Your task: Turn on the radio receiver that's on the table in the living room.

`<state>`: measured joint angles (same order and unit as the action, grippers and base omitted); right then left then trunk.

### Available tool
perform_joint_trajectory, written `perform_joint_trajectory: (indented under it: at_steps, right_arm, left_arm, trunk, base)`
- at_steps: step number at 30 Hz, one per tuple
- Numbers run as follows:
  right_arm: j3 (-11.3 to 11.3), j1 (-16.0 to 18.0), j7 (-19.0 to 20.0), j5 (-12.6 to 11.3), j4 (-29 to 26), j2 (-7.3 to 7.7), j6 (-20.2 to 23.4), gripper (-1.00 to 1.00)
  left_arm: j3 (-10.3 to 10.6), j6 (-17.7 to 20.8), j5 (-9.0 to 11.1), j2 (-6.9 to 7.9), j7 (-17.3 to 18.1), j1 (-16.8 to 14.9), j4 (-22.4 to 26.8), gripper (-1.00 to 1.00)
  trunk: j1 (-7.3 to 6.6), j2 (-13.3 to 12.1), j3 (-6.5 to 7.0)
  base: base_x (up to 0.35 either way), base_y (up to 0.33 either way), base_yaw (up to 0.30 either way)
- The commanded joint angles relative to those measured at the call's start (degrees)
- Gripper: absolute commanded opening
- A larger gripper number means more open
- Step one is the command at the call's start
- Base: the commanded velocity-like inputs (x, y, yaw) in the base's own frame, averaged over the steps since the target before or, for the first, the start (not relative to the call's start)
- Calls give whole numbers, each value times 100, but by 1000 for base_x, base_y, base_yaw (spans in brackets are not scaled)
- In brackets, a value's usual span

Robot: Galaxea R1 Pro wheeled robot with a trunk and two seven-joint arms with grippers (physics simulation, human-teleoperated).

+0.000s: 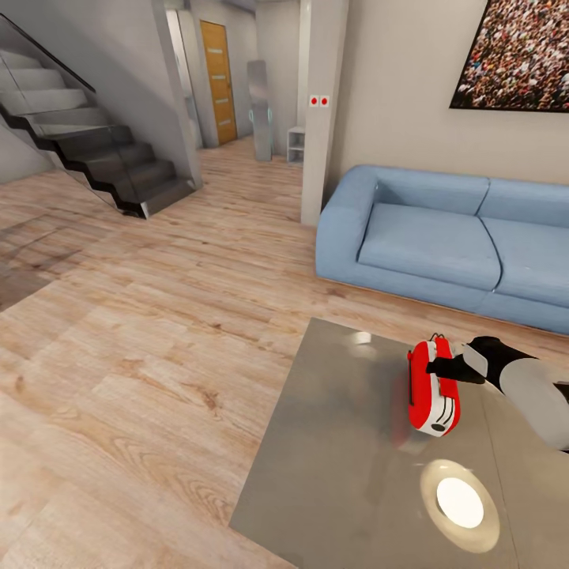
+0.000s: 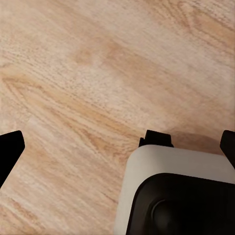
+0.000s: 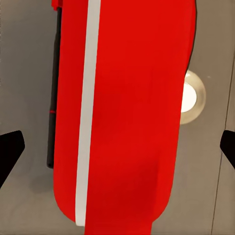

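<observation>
No brand or writing is readable anywhere. The radio receiver (image 1: 433, 391) is standing on the tabletop (image 1: 332, 458), toward its far right part, set back from the far edge that faces the light-blue sofa (image 1: 442, 237). Its white end panel is turned toward the near edge, and a thin black handle is running along its side. The right pincer (image 1: 444, 367) is reaching in from the right and sitting against the radio's far upper end; in the right wrist view its two dark fingertips (image 3: 11, 152) are standing wide apart with the red body (image 3: 132, 117) between them, touching neither.

A round ceiling-light reflection (image 1: 460, 503) is glowing on the glossy grey top near the radio. The tabletop's left half is lying bare, and wood floor (image 1: 134, 332) is spreading openly beyond its left edge toward the dark stairs (image 1: 95, 150).

The left pincer (image 2: 120, 147) is hanging spread open over floor planks, beside a white-and-black part of the robot (image 2: 181, 196).
</observation>
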<state>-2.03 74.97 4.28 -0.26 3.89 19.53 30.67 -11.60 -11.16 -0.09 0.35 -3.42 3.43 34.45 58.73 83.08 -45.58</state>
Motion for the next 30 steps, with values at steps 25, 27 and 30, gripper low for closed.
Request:
perform_joint_trajectory:
  at_steps: [25, 27, 30]
  right_arm:
    - [-2, -2, 3, 0, 1, -2, 5, 100]
    - [-1, -1, 3, 0, 2, -2, 3, 100]
    - [-1, 0, 3, 0, 1, -2, 2, 100]
  left_arm:
    - [0, 0, -5, 0, -1, 0, -3, 100]
    - [0, 0, -5, 0, -1, 0, -2, 100]
    - [0, 0, -3, 0, -1, 0, -2, 100]
  trunk:
    - [0, 0, -195]
    - [0, 0, -197]
    - [0, 0, -199]
  base:
    - [0, 0, -26]
    - [0, 0, -11]
    - [0, 0, -4]
